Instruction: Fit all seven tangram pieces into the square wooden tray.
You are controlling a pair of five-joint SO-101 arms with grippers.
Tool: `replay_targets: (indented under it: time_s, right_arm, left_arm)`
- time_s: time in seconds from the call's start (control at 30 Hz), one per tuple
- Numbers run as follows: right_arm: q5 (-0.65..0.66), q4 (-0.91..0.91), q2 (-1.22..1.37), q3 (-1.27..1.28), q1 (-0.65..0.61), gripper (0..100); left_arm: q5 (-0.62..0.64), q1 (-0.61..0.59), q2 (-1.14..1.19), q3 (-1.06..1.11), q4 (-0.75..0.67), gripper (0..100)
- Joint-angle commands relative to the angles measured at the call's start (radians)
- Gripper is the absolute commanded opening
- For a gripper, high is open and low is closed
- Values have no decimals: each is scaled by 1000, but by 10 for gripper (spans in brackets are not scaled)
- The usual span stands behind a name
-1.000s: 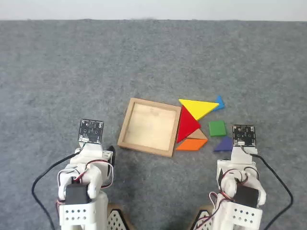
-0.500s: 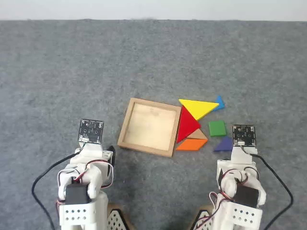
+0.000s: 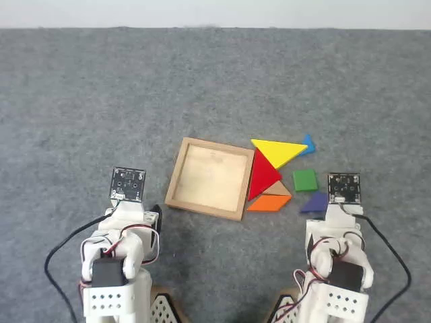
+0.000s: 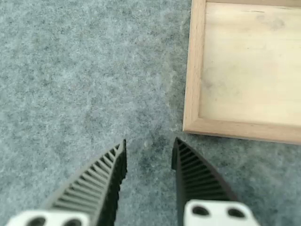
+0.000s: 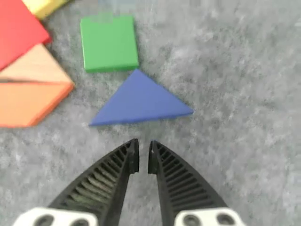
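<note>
The square wooden tray (image 3: 174,182) lies empty at mid-table, its corner rim (image 4: 194,70) just beyond my left gripper (image 4: 148,153), which is open above bare carpet. To the tray's right lie the red triangle (image 3: 261,173), yellow triangle (image 3: 279,151), small blue triangle (image 3: 308,144), green square (image 3: 305,180), plain wood triangle (image 3: 277,188), orange parallelogram (image 3: 268,202) and dark blue triangle (image 3: 314,202). My right gripper (image 5: 143,157) is shut with nothing in it, a little short of the dark blue triangle (image 5: 141,101), with the green square (image 5: 109,42) beyond.
Grey carpet covers the table. The left arm (image 3: 124,229) and the right arm (image 3: 340,232) stand at the near edge. Open carpet stretches left of the tray and across the far half of the table.
The right arm's wrist has shifted very slightly away from the near edge. The left arm, tray and pieces are unchanged.
</note>
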Motion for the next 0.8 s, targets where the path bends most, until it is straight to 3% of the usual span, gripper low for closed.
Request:
replay_targets:
  time_s: [0.0, 0.13, 0.2, 0.33, 0.5, 0.77]
  right_arm:
    - [17, -159, -19, 3, 44, 59]
    - [140, -183, -19, -77, 188, 62]
    - [195, -153, -18, -137, 193, 59]
    - [170, -122, -10, -293, 176, 61]
    - [170, -111, 237, -489, 65, 61]
    - [106, -35, 1106, -1008, -288, 63]
  left_arm:
    - [-6, 2, -28, -8, 9, 153]
    - [-6, 2, -28, -8, 9, 153]
    - [-6, 2, -28, -8, 9, 153]
    - [-6, 2, -28, -8, 9, 153]
    - [-6, 2, -28, -8, 9, 153]
    - [-6, 2, -28, -8, 9, 153]
